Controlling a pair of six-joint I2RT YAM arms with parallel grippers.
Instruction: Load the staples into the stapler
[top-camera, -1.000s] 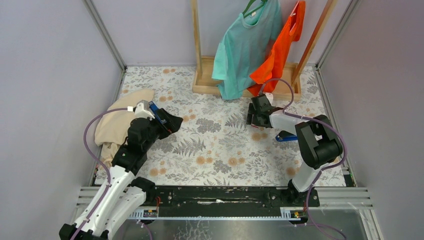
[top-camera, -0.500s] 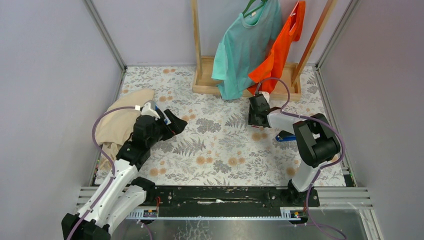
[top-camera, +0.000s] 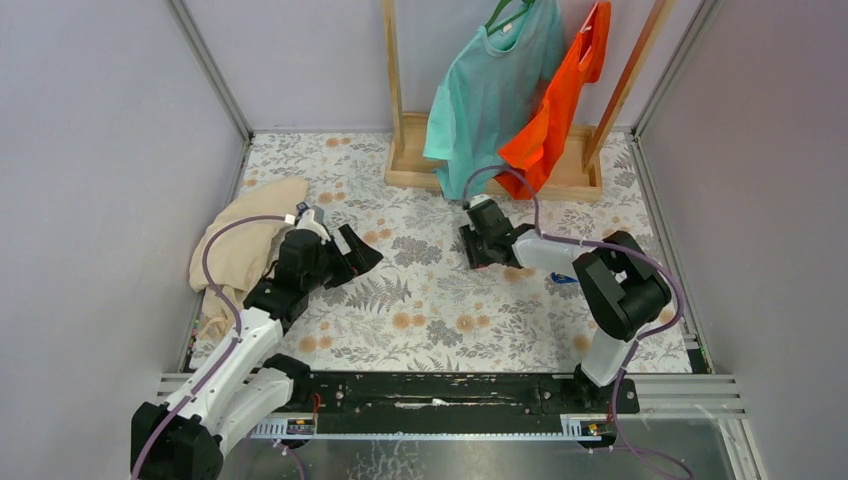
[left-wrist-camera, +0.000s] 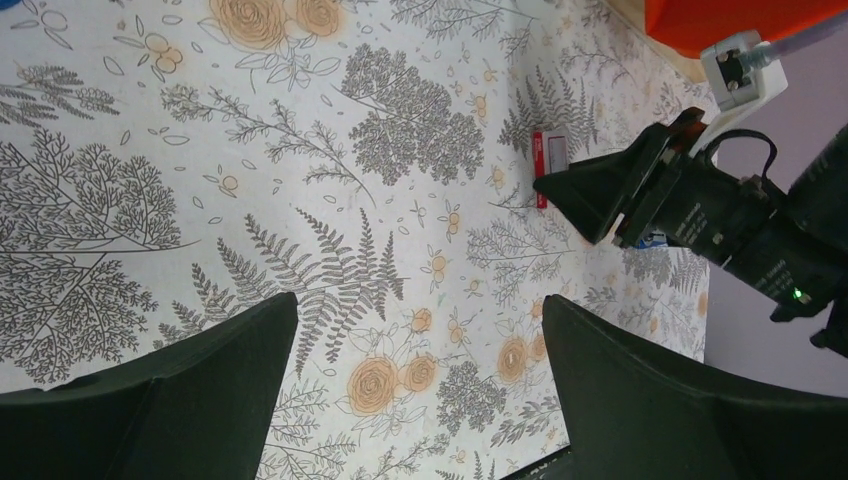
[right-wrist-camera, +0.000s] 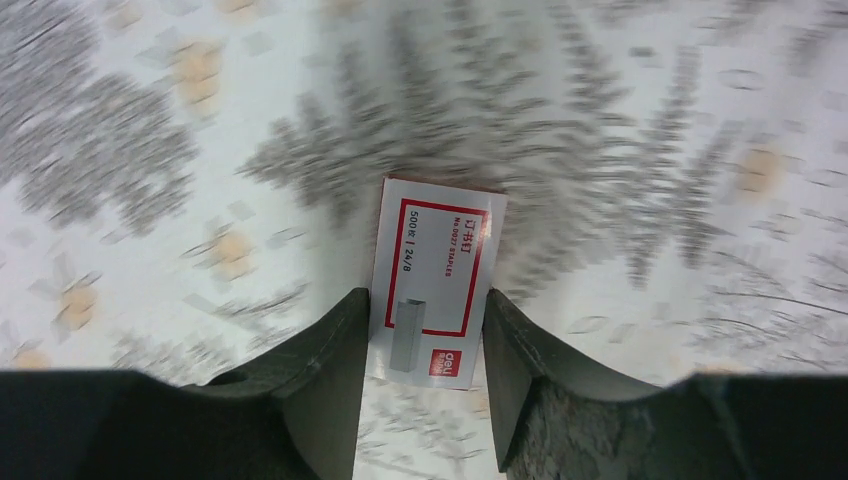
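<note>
Nearest, over the left half of the table (top-camera: 430, 320), the left gripper (left-wrist-camera: 415, 400) hangs above the floral cover with its two fingers spread wide and nothing between them. Further in, about mid-table, the right gripper (right-wrist-camera: 425, 300) points down at the staples box (right-wrist-camera: 440, 260), a small white carton with a red frame. Its fingers (right-wrist-camera: 335, 350) press against both long sides of the carton, pinching it. Whether the box rests on the cover or is lifted off it cannot be told. Just beside the right arm, toward the right edge, a blue stapler (top-camera: 562, 278) shows partly. A beige cloth (top-camera: 240, 240) lies along the left edge. At the far edge stands a wooden rack (top-camera: 400, 160) with a teal shirt (top-camera: 490, 90) and an orange shirt (top-camera: 555, 110).
</note>
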